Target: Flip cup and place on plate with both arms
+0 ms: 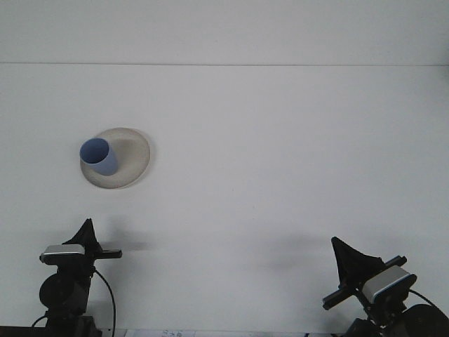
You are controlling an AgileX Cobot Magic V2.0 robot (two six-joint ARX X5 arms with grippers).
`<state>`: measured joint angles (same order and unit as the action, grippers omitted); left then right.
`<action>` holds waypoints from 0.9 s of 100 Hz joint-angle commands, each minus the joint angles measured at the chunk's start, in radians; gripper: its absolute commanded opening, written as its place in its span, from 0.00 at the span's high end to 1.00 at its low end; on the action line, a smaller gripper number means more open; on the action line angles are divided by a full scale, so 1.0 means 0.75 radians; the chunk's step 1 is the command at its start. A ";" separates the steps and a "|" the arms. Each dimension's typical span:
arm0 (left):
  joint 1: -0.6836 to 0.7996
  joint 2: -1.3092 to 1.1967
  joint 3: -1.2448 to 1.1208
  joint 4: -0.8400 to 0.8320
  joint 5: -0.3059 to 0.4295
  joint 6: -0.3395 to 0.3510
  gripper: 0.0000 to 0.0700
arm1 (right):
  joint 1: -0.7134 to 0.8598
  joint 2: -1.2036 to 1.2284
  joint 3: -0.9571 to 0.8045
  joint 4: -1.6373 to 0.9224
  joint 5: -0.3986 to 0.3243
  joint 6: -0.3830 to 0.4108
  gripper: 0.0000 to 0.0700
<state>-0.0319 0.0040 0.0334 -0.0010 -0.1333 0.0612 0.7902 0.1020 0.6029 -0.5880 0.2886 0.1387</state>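
A light blue cup [98, 156] stands upright, mouth up, on the left part of a pale round plate [133, 160] at the table's left. My left gripper [87, 229] sits low near the front edge, well below the plate and holding nothing. My right gripper [342, 248] rests at the front right, far from the cup, also holding nothing. From this angle each gripper shows as a dark wedge with a silver-grey part.
The white table [266, 168] runs back to a seam at the far wall [224, 31]. Cables and the arm bases fill the bottom corners.
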 commanded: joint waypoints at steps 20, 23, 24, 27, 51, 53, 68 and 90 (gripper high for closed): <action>0.001 -0.002 -0.026 0.014 -0.006 -0.007 0.98 | 0.012 -0.005 0.006 0.016 0.000 -0.005 0.99; 0.001 -0.002 -0.026 0.014 -0.006 -0.007 0.98 | 0.012 -0.005 0.006 0.016 0.000 -0.005 0.99; 0.001 -0.002 -0.026 0.014 -0.006 -0.007 0.98 | 0.012 -0.005 0.006 0.016 0.000 -0.005 0.99; 0.001 -0.002 -0.026 0.014 -0.006 -0.007 0.98 | 0.010 -0.005 0.006 0.018 0.000 -0.006 0.99; 0.001 -0.002 -0.026 0.014 -0.006 -0.007 0.98 | -0.348 -0.008 -0.144 0.108 -0.032 -0.072 0.99; 0.001 -0.002 -0.026 0.014 -0.006 -0.007 0.98 | -0.396 -0.011 -0.178 0.137 -0.042 -0.082 0.99; 0.001 -0.002 -0.026 0.014 -0.006 -0.007 0.98 | -0.750 -0.059 -0.469 0.425 -0.289 -0.102 0.99; 0.001 -0.002 -0.026 0.014 -0.006 -0.007 0.98 | -1.046 -0.134 -0.721 0.578 -0.485 -0.101 0.99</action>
<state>-0.0319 0.0040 0.0334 -0.0013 -0.1333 0.0612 0.0185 0.0063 0.0757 -0.1761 -0.0696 0.0746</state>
